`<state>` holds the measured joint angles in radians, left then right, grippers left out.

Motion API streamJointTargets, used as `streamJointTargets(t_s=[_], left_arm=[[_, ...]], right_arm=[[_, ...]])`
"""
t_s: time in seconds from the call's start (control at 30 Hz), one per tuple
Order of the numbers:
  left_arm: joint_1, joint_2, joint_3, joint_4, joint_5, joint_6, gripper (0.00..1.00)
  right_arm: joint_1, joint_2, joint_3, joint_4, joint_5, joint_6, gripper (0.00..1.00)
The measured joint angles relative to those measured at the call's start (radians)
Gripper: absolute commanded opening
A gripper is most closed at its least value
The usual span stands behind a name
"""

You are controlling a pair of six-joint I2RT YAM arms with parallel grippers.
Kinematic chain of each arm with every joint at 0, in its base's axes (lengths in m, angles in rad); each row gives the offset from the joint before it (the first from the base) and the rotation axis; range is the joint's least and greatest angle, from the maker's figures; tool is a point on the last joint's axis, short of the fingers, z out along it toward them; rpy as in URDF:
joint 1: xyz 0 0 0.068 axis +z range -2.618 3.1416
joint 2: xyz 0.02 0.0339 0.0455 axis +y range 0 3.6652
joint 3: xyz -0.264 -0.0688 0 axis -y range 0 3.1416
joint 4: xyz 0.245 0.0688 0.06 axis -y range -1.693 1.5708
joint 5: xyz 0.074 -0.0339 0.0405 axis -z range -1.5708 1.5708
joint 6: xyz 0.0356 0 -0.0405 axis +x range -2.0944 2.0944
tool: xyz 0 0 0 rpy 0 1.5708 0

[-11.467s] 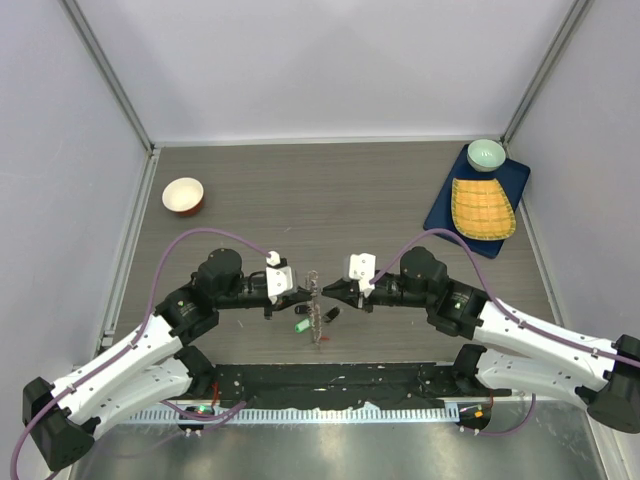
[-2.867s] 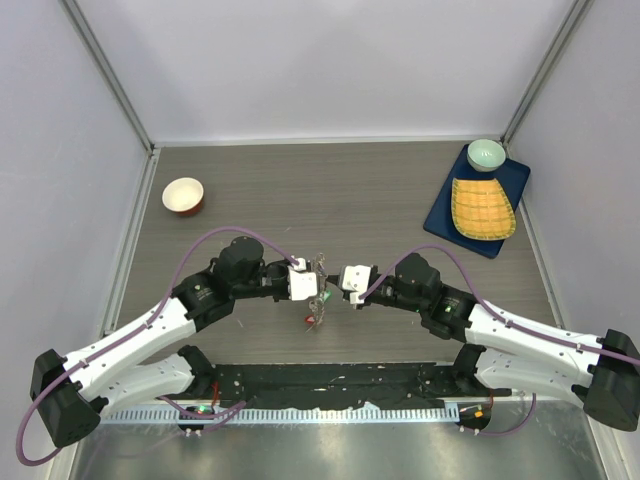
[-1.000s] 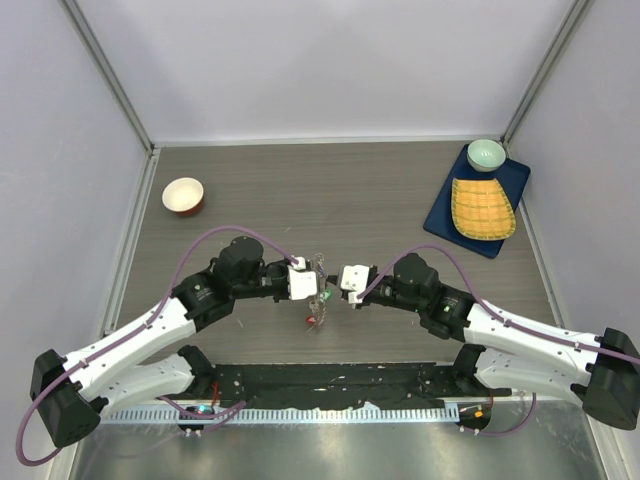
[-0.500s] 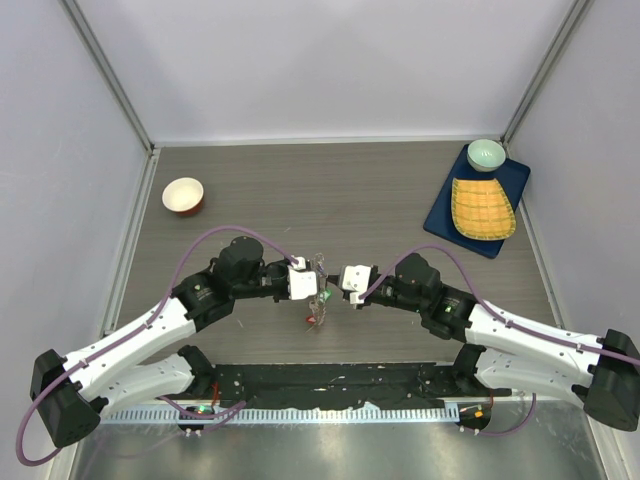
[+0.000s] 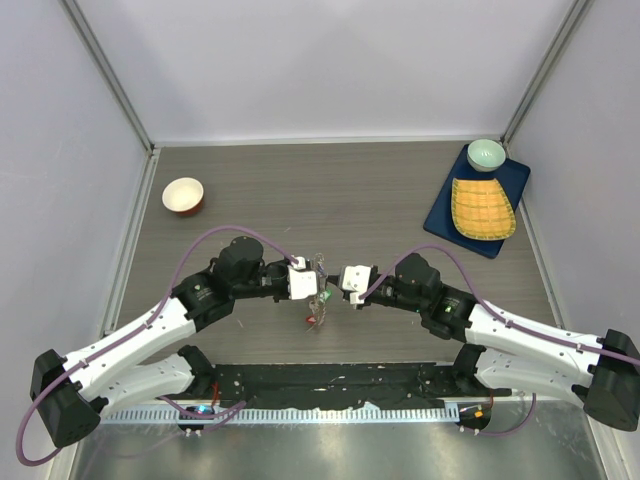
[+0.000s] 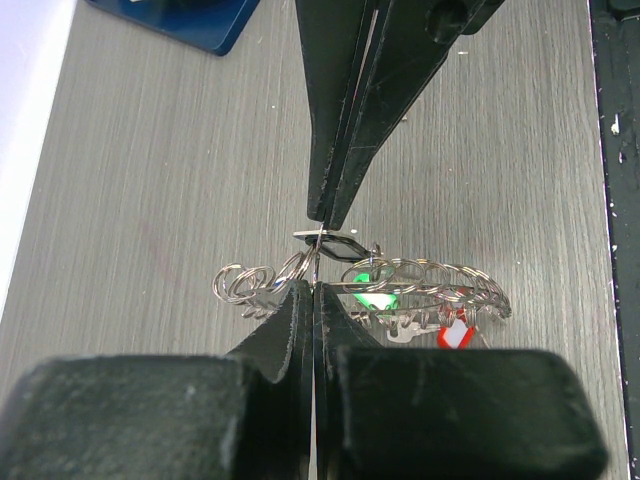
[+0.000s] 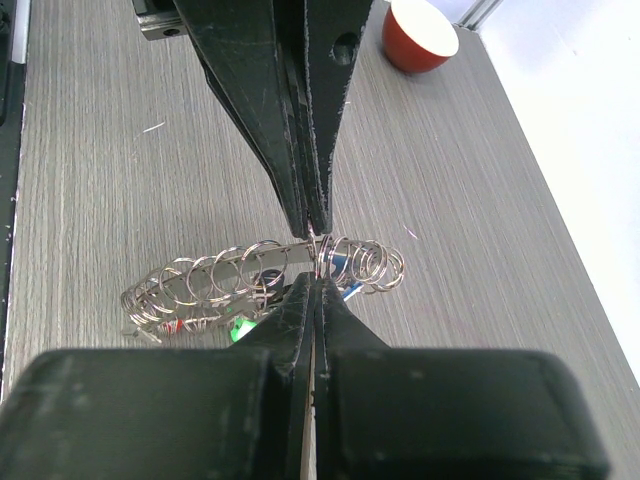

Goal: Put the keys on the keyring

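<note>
Your left jaws and right jaws are both pinched fully closed on the keyring (image 6: 430,272), meeting tip to tip from opposite sides. It stands on edge over the middle of the worktop (image 5: 330,190), fringed with keys (image 6: 398,326), green and red tags showing.

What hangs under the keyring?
Keys with a green tag and a red tag hang below the keyring, with the table behind. The left gripper, shut on the ring, hides whatever hangs at its near middle.
</note>
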<state>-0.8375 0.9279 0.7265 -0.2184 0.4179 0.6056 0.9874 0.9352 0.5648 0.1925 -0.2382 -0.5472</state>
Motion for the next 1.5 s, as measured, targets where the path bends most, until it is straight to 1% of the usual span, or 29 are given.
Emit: streamJointTargets(t_s=[0.57, 1.03, 1.5], left_arm=[[0.000, 0.000, 0.000, 0.005, 0.002, -0.004, 0.00], [0.000, -0.008, -0.002, 0.008, -0.001, -0.004, 0.00], [0.000, -0.008, -0.004, 0.013, 0.001, -0.005, 0.00]], right_arm=[[0.000, 0.000, 0.000, 0.000, -0.024, 0.000, 0.01], [0.000, 0.000, 0.000, 0.000, 0.019, 0.003, 0.01], [0.000, 0.000, 0.000, 0.001, 0.016, 0.003, 0.01]])
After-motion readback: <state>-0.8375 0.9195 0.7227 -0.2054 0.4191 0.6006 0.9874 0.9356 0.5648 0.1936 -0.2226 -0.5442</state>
